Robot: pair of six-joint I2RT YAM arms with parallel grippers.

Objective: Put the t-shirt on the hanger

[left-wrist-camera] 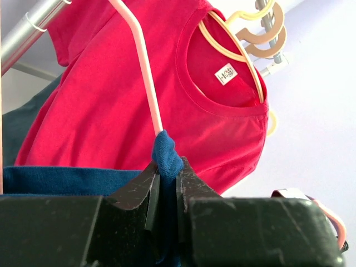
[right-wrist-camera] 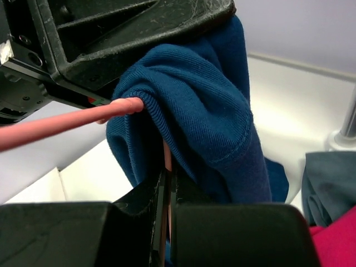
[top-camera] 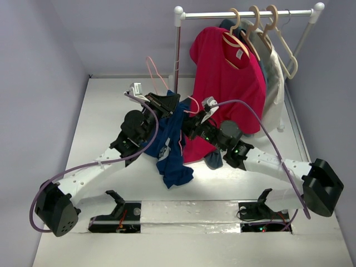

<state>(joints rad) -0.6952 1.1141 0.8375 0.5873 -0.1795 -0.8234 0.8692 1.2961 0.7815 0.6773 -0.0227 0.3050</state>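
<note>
The navy t-shirt (top-camera: 173, 151) hangs bunched between my two grippers above the table's middle. The pink hanger (top-camera: 154, 69) rises from it, one shoulder end up and to the left. My left gripper (top-camera: 167, 103) is shut on a fold of the t-shirt (left-wrist-camera: 166, 157) at the point where the hanger's rod (left-wrist-camera: 146, 67) enters the cloth; the closed jaws (left-wrist-camera: 167, 186) show blue cloth between them. My right gripper (top-camera: 192, 121) is close to the right of it. In the right wrist view its jaws (right-wrist-camera: 168, 183) are shut on a thin pink wire of the hanger (right-wrist-camera: 61, 122), with the t-shirt (right-wrist-camera: 206, 111) draped over it.
A clothes rack (top-camera: 177, 50) stands at the back with a red t-shirt (top-camera: 228, 78) on a beige hanger, spare beige hangers (top-camera: 261, 33) and a white garment (top-camera: 276, 83). A grey-blue garment (right-wrist-camera: 325, 189) hangs behind the red t-shirt.
</note>
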